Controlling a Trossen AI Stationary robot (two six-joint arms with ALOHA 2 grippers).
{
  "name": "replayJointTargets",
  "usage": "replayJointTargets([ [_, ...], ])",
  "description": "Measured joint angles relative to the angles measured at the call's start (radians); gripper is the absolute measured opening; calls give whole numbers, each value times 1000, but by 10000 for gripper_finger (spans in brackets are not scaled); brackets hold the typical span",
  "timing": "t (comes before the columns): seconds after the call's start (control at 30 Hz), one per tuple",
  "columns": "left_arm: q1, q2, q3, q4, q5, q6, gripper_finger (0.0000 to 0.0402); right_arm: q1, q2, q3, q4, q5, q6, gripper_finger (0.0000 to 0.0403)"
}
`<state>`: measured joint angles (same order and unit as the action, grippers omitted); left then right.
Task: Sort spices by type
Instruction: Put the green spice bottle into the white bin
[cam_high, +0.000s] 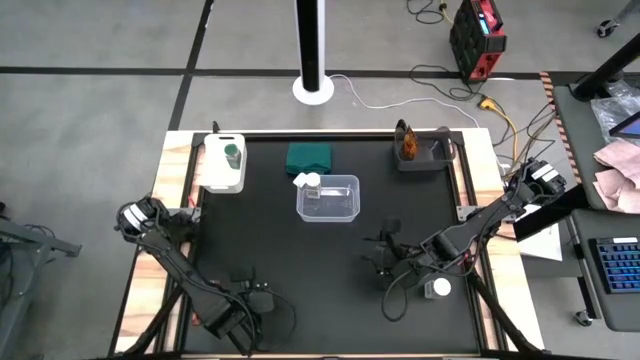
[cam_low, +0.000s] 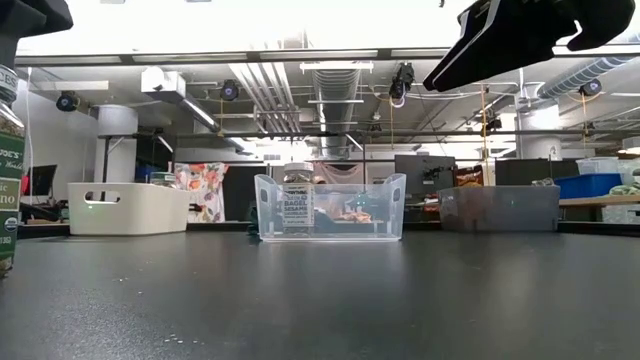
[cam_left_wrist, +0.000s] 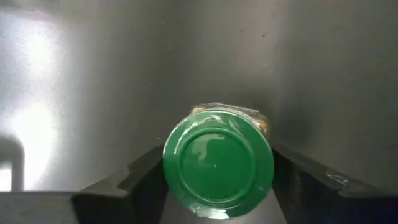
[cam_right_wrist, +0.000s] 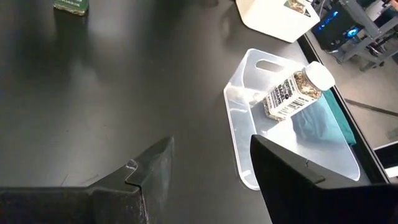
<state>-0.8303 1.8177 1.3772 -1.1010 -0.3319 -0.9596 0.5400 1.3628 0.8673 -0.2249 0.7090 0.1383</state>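
My left gripper (cam_high: 250, 297) is near the table's near edge, pointing down, shut on a green-lidded jar (cam_left_wrist: 217, 163); the low view shows that jar's label (cam_low: 8, 170) at the far left. My right gripper (cam_high: 383, 258) hovers open right of centre with bare table between its fingers (cam_right_wrist: 211, 180). A white-lidded jar (cam_high: 437, 288) stands beside the right arm. Another white-lidded jar (cam_right_wrist: 292, 90) stands in the clear bin (cam_high: 345, 212). A second green-lidded jar (cam_high: 232, 153) sits in the white bin (cam_high: 215, 178). Orange-red packets (cam_high: 405, 142) stand in the dark tray (cam_high: 432, 160). My left gripper comes at the green-lidded jar from above, one finger (cam_left_wrist: 146, 171) on each side just under the lid (cam_left_wrist: 217, 163). The lid hides the place of contact. The jar is upright below the fingers; whether its base rests on the table I cannot tell.
A dark green square block (cam_high: 310, 157) lies at the far side between the white bin and the dark tray. The three containers line the far half; the black mat (cam_high: 300, 260) between the two arms is open. Wooden table borders run along both sides.
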Motion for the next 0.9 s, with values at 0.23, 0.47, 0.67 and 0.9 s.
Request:
replayJointTargets([
  [0.23,0,-4,-2,2,-9,9,183,0,0,0,0,0,0,203],
  [0.47,1,1,28,-1,-28,66,183,-1,0,-1,12,0,9,203],
  [0.67,4,1,133,1,-189,248,183,-10,7,-30,191,-73,-50,203],
  [0.9,11,1,244,81,-317,553,183,-69,46,-38,491,-429,-176,203],
])
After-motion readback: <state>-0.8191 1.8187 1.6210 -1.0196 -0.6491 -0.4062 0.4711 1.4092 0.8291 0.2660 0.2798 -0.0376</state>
